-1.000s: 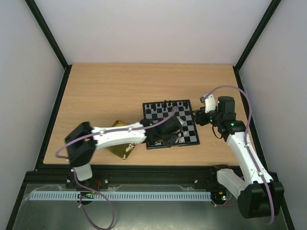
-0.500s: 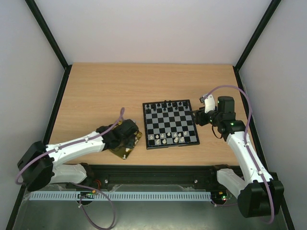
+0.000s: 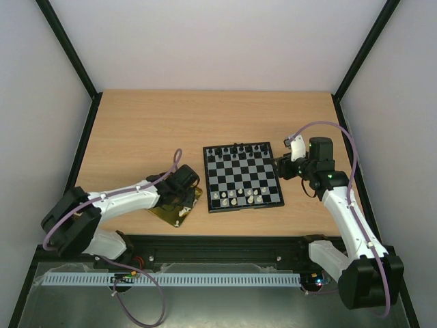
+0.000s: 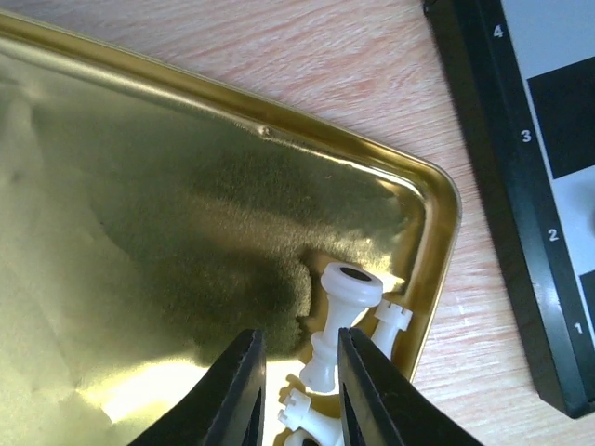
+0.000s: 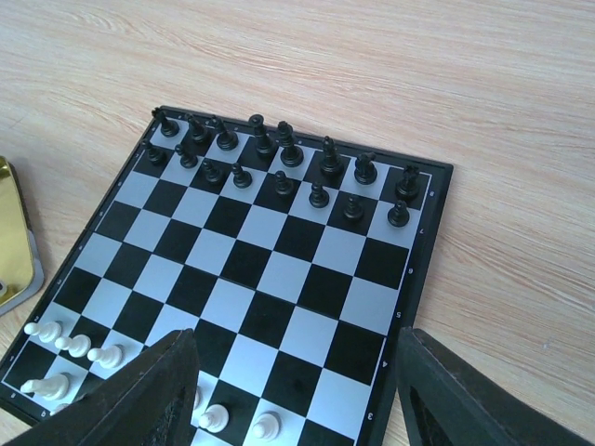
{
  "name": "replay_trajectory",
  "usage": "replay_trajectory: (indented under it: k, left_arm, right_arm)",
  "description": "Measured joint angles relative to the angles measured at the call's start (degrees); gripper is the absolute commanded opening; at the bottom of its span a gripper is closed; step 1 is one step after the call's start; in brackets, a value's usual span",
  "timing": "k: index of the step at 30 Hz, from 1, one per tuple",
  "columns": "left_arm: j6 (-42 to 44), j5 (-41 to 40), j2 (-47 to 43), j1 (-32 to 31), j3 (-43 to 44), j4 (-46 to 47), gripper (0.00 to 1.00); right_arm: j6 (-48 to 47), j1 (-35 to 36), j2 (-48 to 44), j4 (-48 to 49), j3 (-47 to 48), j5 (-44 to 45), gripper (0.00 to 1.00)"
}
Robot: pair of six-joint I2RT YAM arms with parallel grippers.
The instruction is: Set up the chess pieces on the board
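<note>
L. gripper (image 4: pixel 299 348) over gold tray (image 4: pixel 139 232) corner, jaws narrowed to a slim gap round a white chess piece (image 4: pixel 342 299) lying among others; contact can't be told. Just right of tray, board (image 5: pixel 279 269) on wood-grain table (image 3: pixel 150 130): white pieces (image 5: pixel 70 346) on near rows, black chessmen (image 5: pixel 279 153) on far rows. R. gripper (image 5: pixel 296 372) wide open, empty, at board's right edge. White walls (image 3: pixel 218 41), black frame posts (image 3: pixel 68 48) beyond.

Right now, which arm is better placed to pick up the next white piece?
Left. The left pincer hangs over the gold tray, fingers either side of a white piece. The right pincer is open beside the board, away from the tray.
</note>
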Motion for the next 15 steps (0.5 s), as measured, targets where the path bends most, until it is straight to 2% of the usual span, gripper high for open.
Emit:
replay_trajectory:
  k: [4,15]
  left_arm:
    - [0.3,0.2,1.8,0.1,0.0,0.8,0.25]
    - [1.9,1.4,6.5,0.1,0.1,3.0,0.27]
  right_arm:
    - [0.0,0.0,0.2,-0.2,0.0,0.0,0.60]
    - [-0.2,0.0,0.6,-0.3,0.0,0.0,0.60]
